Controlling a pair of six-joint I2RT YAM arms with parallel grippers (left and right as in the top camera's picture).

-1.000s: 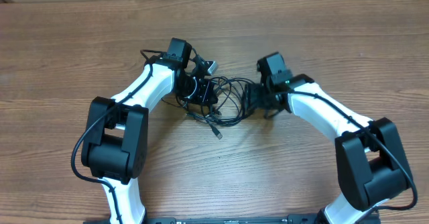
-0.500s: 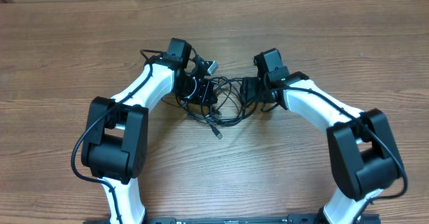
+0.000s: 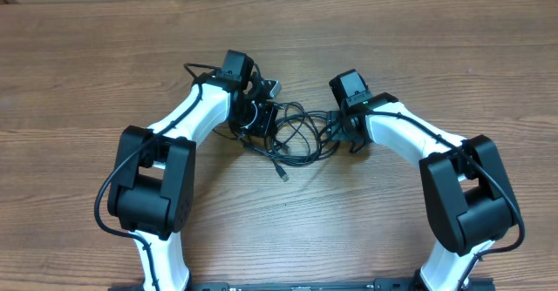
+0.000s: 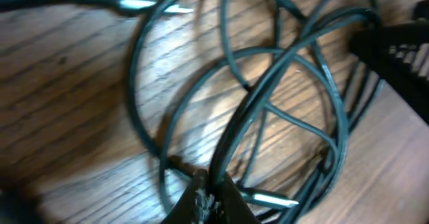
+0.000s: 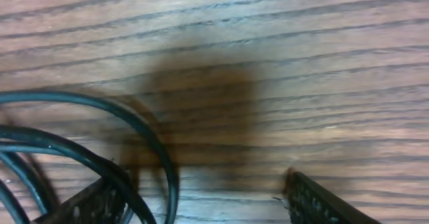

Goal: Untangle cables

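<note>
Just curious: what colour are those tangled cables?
Cables black, plug tips silver; clearest in left wrist view.

The left arm and right arm share white links, black joint housings and thin black wiring.

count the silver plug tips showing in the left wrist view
2: the upper plug tip at the top left, the lower plug tip at the bottom edge, right of centre. Others may be hidden among the cables or outside this view.
</note>
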